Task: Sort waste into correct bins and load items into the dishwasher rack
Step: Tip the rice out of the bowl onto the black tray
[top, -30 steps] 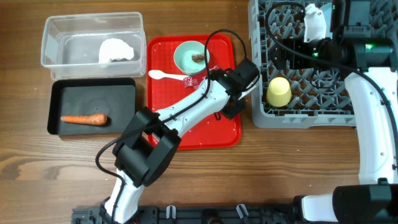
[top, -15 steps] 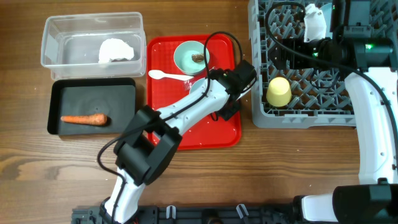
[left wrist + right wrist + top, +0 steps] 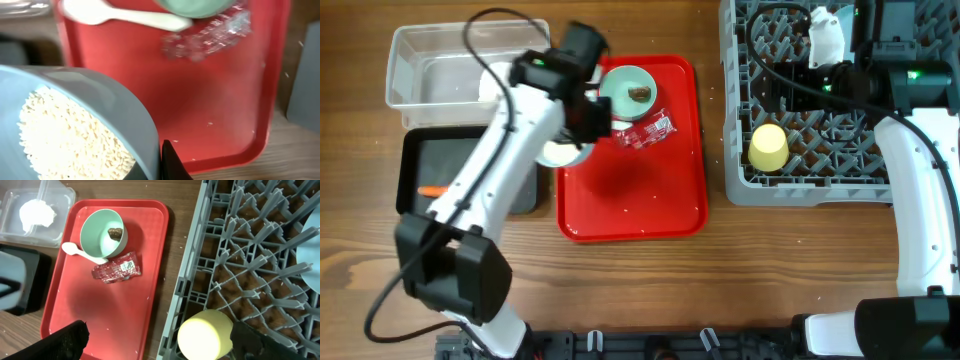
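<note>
My left gripper [image 3: 152,170] is shut on the rim of the pale-blue bowl [image 3: 107,107], which is full of white rice grains [image 3: 65,132]. In the overhead view that bowl [image 3: 560,153] hangs over the red tray's left edge beside the black tray [image 3: 440,150], where the carrot [image 3: 430,190] peeks out from under the arm. The mint-green bowl [image 3: 628,90] holds a brown lump [image 3: 640,93], with the red wrapper [image 3: 645,130] next to it. The napkin [image 3: 36,214] lies in the clear tub [image 3: 440,60]. My right gripper [image 3: 160,337] stands open above the yellow cup [image 3: 205,335] in the dishwasher rack [image 3: 820,185].
A white spoon [image 3: 125,17] lies on the red tray [image 3: 640,200] by the mint bowl. A pale-blue plate [image 3: 309,242] stands in the rack. My left arm crosses over the black tray and the tub's corner.
My left arm swung from the tray's right side to its left edge, carrying the rice bowl, and uncovered the wrapper. The right arm has not moved.
</note>
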Robot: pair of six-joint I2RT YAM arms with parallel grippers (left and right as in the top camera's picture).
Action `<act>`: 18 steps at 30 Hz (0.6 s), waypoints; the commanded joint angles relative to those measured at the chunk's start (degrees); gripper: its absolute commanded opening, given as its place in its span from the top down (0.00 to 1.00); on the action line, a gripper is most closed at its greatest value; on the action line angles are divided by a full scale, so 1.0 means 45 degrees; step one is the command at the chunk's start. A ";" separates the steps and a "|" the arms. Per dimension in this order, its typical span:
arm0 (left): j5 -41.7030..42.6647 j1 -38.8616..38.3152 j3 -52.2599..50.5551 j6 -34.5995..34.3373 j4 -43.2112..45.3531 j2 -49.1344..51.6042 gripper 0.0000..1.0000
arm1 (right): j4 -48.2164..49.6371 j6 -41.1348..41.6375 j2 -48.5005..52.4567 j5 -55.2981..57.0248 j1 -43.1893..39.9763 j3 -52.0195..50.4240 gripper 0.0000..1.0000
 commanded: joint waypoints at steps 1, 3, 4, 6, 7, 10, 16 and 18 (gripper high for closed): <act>0.2123 0.2186 0.0219 0.0874 -0.0563 -0.0384 0.96 | -0.0044 -0.0073 0.0126 -0.0194 0.0015 -0.0024 0.05; 0.3492 0.3750 0.0204 0.2074 -0.0835 -0.0384 0.96 | -0.0078 -0.0107 0.0126 -0.0189 0.0015 -0.0024 0.05; 0.4410 0.4575 0.0204 0.2783 -0.0908 -0.0384 0.96 | -0.0102 -0.0112 0.0126 -0.0189 0.0015 -0.0024 0.05; 0.5945 0.5921 0.0126 0.3891 -0.0889 -0.0379 0.96 | -0.0107 -0.0107 0.0126 -0.0189 0.0015 -0.0024 0.06; 0.6800 0.6679 -0.0015 0.4483 -0.0850 -0.0379 0.96 | -0.0107 -0.0102 0.0126 -0.0189 0.0015 -0.0024 0.05; 0.9432 0.8738 -0.0782 0.6052 -0.0219 -0.0136 0.96 | -0.0146 -0.0102 0.0126 -0.0194 0.0015 -0.0024 0.05; 1.2624 1.1132 -0.3541 0.6441 0.2142 0.0126 0.96 | -0.0330 -0.0092 0.0126 -0.0194 0.0015 -0.0024 0.05; 1.3323 1.1608 -0.4478 0.6431 0.2798 0.0126 0.96 | -0.0345 -0.0092 0.0126 -0.0194 0.0015 -0.0024 0.05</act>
